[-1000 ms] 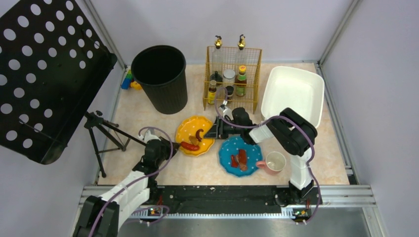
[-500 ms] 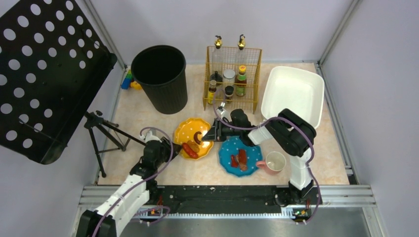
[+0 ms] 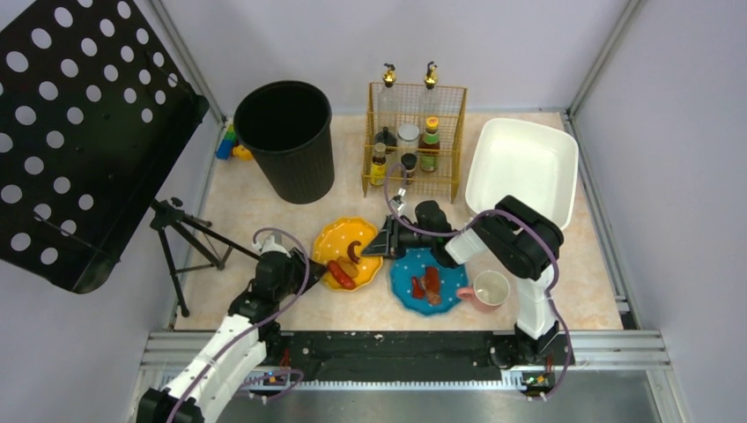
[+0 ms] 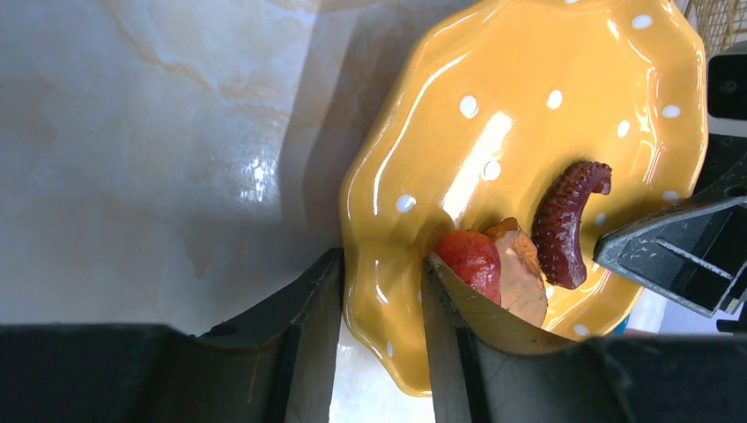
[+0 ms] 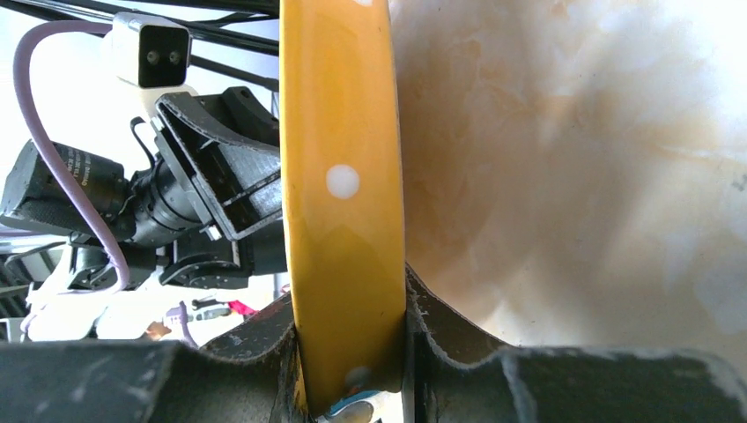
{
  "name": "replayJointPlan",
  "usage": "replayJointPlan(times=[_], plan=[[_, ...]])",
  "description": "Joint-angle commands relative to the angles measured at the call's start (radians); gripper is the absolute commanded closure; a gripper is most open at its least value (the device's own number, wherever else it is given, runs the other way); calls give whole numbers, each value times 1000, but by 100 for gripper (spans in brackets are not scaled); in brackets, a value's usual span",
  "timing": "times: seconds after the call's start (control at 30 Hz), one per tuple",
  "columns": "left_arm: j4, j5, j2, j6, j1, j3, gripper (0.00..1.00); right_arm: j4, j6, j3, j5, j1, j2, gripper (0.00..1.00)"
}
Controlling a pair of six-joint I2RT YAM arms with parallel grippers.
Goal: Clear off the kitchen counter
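Observation:
A yellow dotted plate (image 3: 342, 236) sits on the pale marbled kitchen counter (image 3: 255, 207) between both grippers. It carries a red sausage (image 3: 342, 275), a brown piece and a dark curved piece (image 3: 354, 250). My left gripper (image 3: 307, 264) is opening around the plate's near-left rim. In the left wrist view its jaws (image 4: 380, 330) stand apart around the plate's rim beside the sausage (image 4: 471, 257). My right gripper (image 3: 380, 242) is shut on the right rim. In the right wrist view (image 5: 348, 352) the plate (image 5: 342, 176) stands edge-on between the jaws.
A blue plate (image 3: 449, 264) with food and a pink mug (image 3: 487, 291) lie right of the yellow plate. A white tub (image 3: 521, 167) is at back right, a yellow wire rack (image 3: 414, 141) with bottles behind, a black bin (image 3: 286, 141) at back left, and a tripod (image 3: 181, 238) at left.
The yellow plate has shifted slightly and tipped. The sausage has slid towards the left gripper's rim. Both grippers have stayed on the plate.

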Motion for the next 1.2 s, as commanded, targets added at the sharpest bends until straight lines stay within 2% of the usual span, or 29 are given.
replayJointPlan(times=[0.0, 0.47, 0.9, 1.17], plan=[[-90, 22, -37, 6, -9, 56, 57, 230, 82, 4, -72, 16, -28, 100], [-238, -48, -164, 11, -8, 132, 53, 294, 152, -37, -51, -7, -70, 100], [-333, -64, -206, 14, -9, 208, 48, 309, 213, -57, -28, -40, -160, 100], [-392, -56, -259, -30, -8, 291, 45, 244, 210, -56, -2, -47, -263, 100]])
